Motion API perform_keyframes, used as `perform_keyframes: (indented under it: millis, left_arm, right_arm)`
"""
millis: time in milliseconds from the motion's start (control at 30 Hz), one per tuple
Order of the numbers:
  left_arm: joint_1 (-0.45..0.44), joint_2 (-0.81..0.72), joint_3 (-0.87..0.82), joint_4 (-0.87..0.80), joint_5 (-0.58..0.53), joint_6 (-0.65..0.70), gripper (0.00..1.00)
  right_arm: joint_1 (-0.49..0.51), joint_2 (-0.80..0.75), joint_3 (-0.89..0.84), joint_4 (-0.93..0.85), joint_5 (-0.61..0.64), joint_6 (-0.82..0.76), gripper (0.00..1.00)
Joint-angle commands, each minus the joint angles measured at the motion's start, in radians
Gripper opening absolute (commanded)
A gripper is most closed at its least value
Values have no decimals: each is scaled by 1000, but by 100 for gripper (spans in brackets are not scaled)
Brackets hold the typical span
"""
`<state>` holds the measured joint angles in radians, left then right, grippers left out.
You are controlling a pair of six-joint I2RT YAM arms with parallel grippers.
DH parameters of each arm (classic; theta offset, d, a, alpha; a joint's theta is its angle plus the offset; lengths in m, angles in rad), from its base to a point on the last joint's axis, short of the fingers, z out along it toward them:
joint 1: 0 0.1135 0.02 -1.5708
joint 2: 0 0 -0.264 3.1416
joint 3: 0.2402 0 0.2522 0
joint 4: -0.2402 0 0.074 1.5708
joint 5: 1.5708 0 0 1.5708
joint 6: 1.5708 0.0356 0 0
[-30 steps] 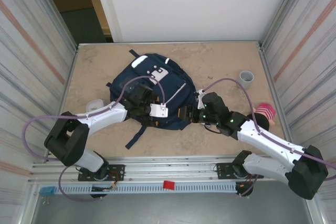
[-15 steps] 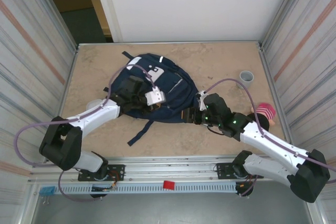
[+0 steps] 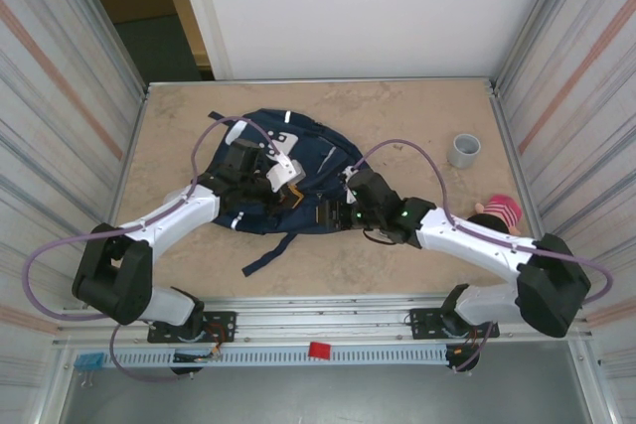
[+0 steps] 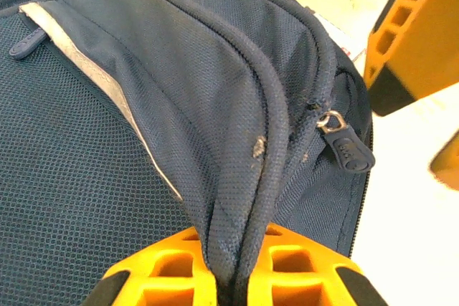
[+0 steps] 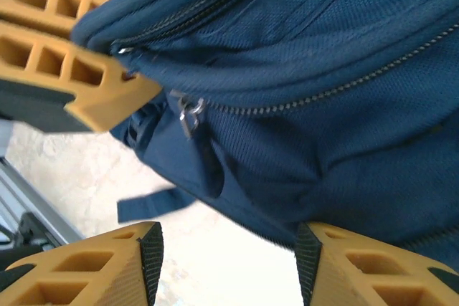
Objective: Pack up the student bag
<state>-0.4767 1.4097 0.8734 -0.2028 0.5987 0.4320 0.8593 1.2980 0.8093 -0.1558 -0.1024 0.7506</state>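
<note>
beige tabletop (image 3: 417, 116) under student bag (image 3: 320, 158); ribbed metal walls (image 3: 60, 96), white back panel (image 3: 358, 7)

The desk (image 3: 417, 116) has a mottled beige surface. A grey cup (image 3: 464, 151) stands upright near its right edge. A pink-and-red striped soft item (image 3: 500, 212) lies nearer the front on the same side, apart from the cup. A small red block (image 3: 318, 350) sits on the front rail (image 3: 397, 355).

The student bag (image 3: 320, 158) is matt navy woven cloth, with a coarse mesh panel (image 4: 72, 177) and a shiny metal-ringed zip pull (image 4: 346, 147); the fingers (image 4: 294, 259) are matt orange plastic; the table (image 3: 417, 116) looks like smooth, speckled stone
</note>
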Motion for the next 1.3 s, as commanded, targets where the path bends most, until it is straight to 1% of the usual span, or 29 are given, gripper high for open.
perform_keyframes:
  millis: [0, 67, 167, 267, 333, 367, 467, 567, 667, 700, 833, 867, 1033, 1100, 1167, 1267]
  left_arm:
    - [4, -55, 35, 14, 94, -52, 0]
    - [5, -56, 36, 13, 105, -54, 0]
    - [4, -60, 35, 17, 122, -57, 0]
    - [5, -64, 33, 20, 122, -59, 0]
    - [5, -68, 32, 12, 110, -51, 0]
    - [5, -70, 35, 7, 98, -43, 0]
    - [5, -79, 30, -6, 31, -22, 0]
    - [4, -85, 27, -25, -18, 6, 0]
    - [4, -80, 29, -40, -40, 24, 0]
    - [5, -79, 30, -41, -37, 25, 0]
    - [5, -71, 35, -40, -25, 22, 0]
    - [5, -70, 36, -40, -20, 18, 0]
    - [5, -65, 43, -23, 7, -27, 0]
    - [6, -58, 54, -32, 13, -48, 0]
    - [3, -54, 61, -41, 19, -57, 0]
    - [5, -48, 69, -51, 28, -72, 0]
  right_arm:
    - [16, 44, 73, 56, 56, 109, 51]
    - [26, 78, 115, 0, 124, 109, 50]
    - [33, 129, 174, -60, 173, 81, 48]
    - [35, 170, 214, -73, 171, 54, 34]
    - [35, 182, 247, -117, 199, 47, 22]
    - [34, 182, 260, -146, 217, 46, 17]
    - [32, 156, 281, -226, 268, 45, 8]
    - [21, 117, 278, -277, 267, 41, 3]
    - [-8, 96, 279, -300, 165, 22, 0]
    - [-18, 96, 281, -307, 119, 20, 0]
    - [-41, 96, 286, -301, 5, 17, 0]
    - [-45, 102, 292, -302, -18, 16, 2]
    - [-31, 101, 286, -260, -44, 73, 26]
    - [-14, 78, 279, -276, -9, 104, 31]
    - [9, 49, 285, -335, 63, 124, 34]
    - [55, 31, 323, -425, 169, 149, 36]
